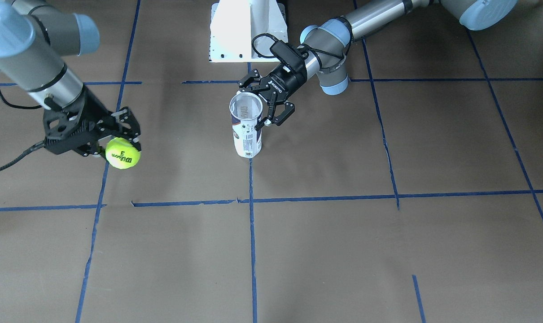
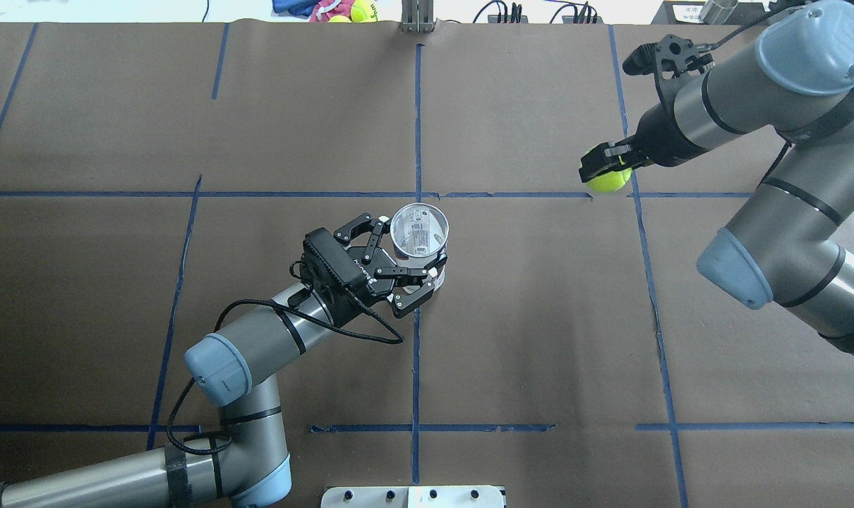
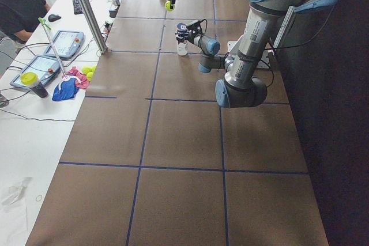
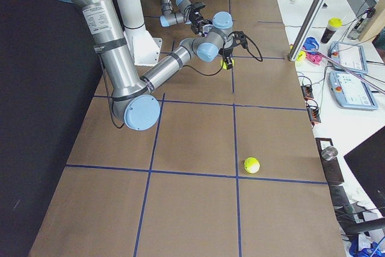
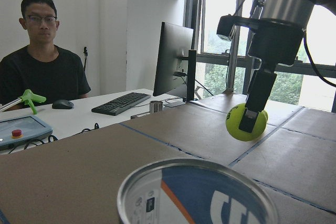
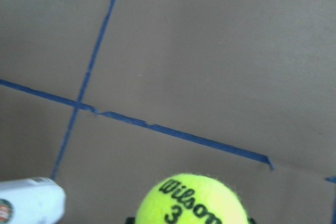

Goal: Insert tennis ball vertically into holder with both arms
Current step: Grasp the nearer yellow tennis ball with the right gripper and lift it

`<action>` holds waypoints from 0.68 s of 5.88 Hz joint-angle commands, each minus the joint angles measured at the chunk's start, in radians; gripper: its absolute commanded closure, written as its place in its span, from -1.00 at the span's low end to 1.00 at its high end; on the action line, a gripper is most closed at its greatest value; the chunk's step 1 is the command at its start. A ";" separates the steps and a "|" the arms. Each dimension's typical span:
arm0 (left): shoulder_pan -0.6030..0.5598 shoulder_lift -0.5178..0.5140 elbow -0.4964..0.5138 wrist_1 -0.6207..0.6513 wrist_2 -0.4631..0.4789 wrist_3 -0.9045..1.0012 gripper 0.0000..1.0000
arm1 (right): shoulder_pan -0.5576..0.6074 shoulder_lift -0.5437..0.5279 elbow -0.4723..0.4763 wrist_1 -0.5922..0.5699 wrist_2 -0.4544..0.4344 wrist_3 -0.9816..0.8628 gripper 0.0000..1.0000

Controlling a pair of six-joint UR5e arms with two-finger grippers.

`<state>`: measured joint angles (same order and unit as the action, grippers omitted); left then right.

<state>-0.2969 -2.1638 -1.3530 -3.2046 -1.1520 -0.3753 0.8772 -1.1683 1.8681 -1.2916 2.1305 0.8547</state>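
Observation:
The tennis ball [image 1: 123, 153], yellow-green with black "Wilson 3" print, is held above the table in my right gripper [image 1: 114, 142], which is shut on it. It also shows in the overhead view [image 2: 610, 180] and the right wrist view [image 6: 191, 200]. The holder [image 1: 247, 130], a white can with a navy band, stands upright with its mouth open near the table's middle [image 2: 418, 231]. My left gripper [image 1: 261, 103] is open, with its fingers spread on either side of the can's upper part. In the left wrist view the can's rim [image 5: 197, 192] is close below, and the ball [image 5: 245, 121] hangs beyond it.
A second tennis ball [image 4: 251, 165] lies loose on the table toward the right end. The white robot pedestal [image 1: 247, 29] stands behind the can. Blue tape lines cross the brown table. A side desk holds tablets and balls, and a person [image 5: 44, 66] sits at it.

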 commanded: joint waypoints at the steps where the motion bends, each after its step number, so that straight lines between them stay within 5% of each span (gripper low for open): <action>1: 0.001 -0.001 0.000 0.000 0.000 0.001 -0.76 | -0.064 0.126 0.036 -0.002 -0.010 0.241 1.00; 4: 0.001 -0.002 0.005 0.002 0.000 0.001 -0.76 | -0.242 0.233 0.036 -0.002 -0.206 0.389 0.98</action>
<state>-0.2961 -2.1659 -1.3501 -3.2038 -1.1520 -0.3743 0.6906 -0.9520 1.9028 -1.2928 1.9795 1.2210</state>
